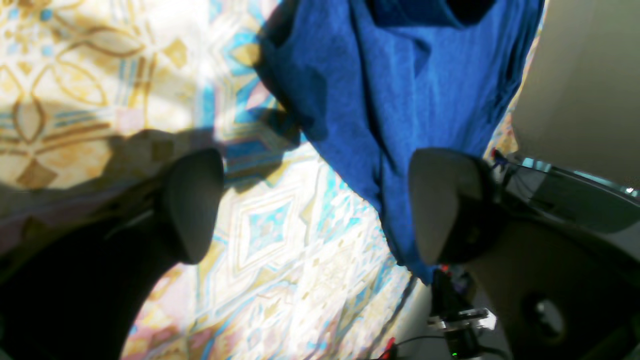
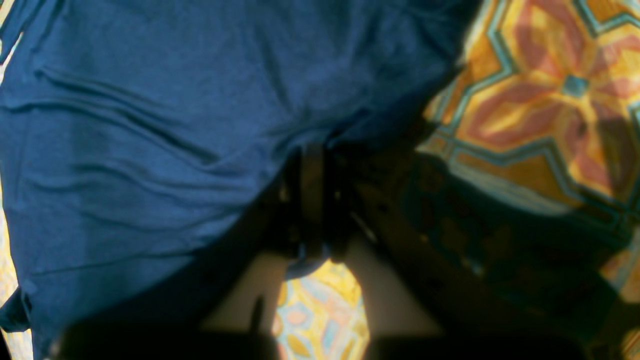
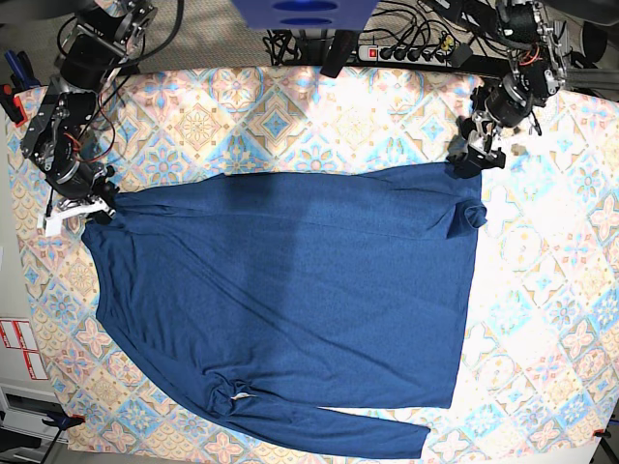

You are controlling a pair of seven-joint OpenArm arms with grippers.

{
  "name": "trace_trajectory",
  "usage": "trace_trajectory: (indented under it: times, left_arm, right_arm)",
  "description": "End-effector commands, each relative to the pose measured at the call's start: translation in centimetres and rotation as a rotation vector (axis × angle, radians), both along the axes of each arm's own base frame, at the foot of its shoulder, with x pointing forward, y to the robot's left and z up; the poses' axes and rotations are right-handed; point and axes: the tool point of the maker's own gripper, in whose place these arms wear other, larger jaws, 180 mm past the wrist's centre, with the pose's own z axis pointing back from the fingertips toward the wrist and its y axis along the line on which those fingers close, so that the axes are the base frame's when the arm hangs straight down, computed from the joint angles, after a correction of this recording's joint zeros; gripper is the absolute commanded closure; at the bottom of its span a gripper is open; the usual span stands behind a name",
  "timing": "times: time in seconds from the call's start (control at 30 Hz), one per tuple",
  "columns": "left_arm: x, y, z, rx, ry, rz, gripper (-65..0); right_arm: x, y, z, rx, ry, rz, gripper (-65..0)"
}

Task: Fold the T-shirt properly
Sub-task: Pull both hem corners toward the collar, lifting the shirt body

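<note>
Right claw [image 2: 312, 200] clamped on T-shirt [image 3: 290, 290] corner, left claw [image 1: 315, 205] wide beside opposite corner.

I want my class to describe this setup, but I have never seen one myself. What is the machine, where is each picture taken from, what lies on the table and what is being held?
It is a robot with two arms, each ending in a two-fingered gripper with a small camera at its wrist. The base picture looks down from above: a blue T-shirt lies spread on a patterned tablecloth, with one arm at each upper corner of the shirt.

The right gripper is on that picture's left. Its own camera shows the fingers closed, with a bit of blue cloth showing between them.

The left gripper is on the right. Its camera shows two dark fingers standing apart, so it is open and holds nothing; the shirt's edge lies beside one finger.
</note>
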Motion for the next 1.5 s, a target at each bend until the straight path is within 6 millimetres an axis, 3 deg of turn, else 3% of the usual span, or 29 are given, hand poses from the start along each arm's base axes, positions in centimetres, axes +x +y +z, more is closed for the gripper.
trace_trajectory:
  times: [0.0,0.37,0.6,0.7,0.77,0.8,0.87,0.93,1.07,1.23,1.33,1.47]
  left_arm:
    - [0.7,0.4,0.4,0.013,-0.012,-0.003,-57.1]
    - [6.2,0.5,2.5,0.005,-0.119,0.006,-57.1]
    - [8.9,0.4,0.0,-0.076,-0.077,0.054,-57.1]
    - [10.1,0.3,0.0,-0.094,-0.083,0.06,-56.3]
    - [10.7,0.1,0.3,-0.099,-0.092,0.057,-50.0]
    - [10.9,0.1,0.4,-0.1,-0.096,0.055,-43.4]
    - [11.2,0.1,0.7,-0.1,-0.105,0.053,-24.3]
    - [11.2,0.2,0.7,-0.096,-0.104,0.056,-0.7]
    - [10.0,0.6,0.1,-0.084,-0.081,0.051,0.0]
    - [8.2,2.0,1.1,-0.016,-0.087,0.024,0.0]
    - [7.0,2.7,2.4,0.037,-0.096,-0.024,0.0]
    - [5.5,2.4,3.0,0.051,-0.086,-0.065,0.0]
  right_arm:
    - [1.2,-1.0,1.7,-0.023,-0.054,-0.004,-0.3]
    - [1.2,-1.0,1.6,-0.023,-0.052,-0.004,-0.3]
    - [1.1,-1.0,1.6,-0.023,-0.051,-0.004,-0.3]
    - [1.0,-1.0,1.5,-0.023,-0.049,-0.004,-0.3]
    - [1.0,-1.0,1.5,-0.023,-0.049,-0.004,-0.3]
    - [1.0,-1.0,1.5,-0.023,-0.049,-0.004,-0.3]
    - [1.0,-1.0,1.5,-0.023,-0.049,-0.004,-0.3]
    - [1.0,-1.0,1.5,-0.023,-0.049,-0.004,-0.3]
    - [1.0,-1.0,1.5,-0.023,-0.049,-0.004,-0.3]
    - [0.9,-1.1,1.7,-0.031,-0.052,-0.002,-0.3]
    - [-1.1,-2.2,1.8,-0.053,-0.046,-0.03,-0.3]
    - [-3.2,-2.4,1.9,-0.018,-0.06,-0.053,-0.3]
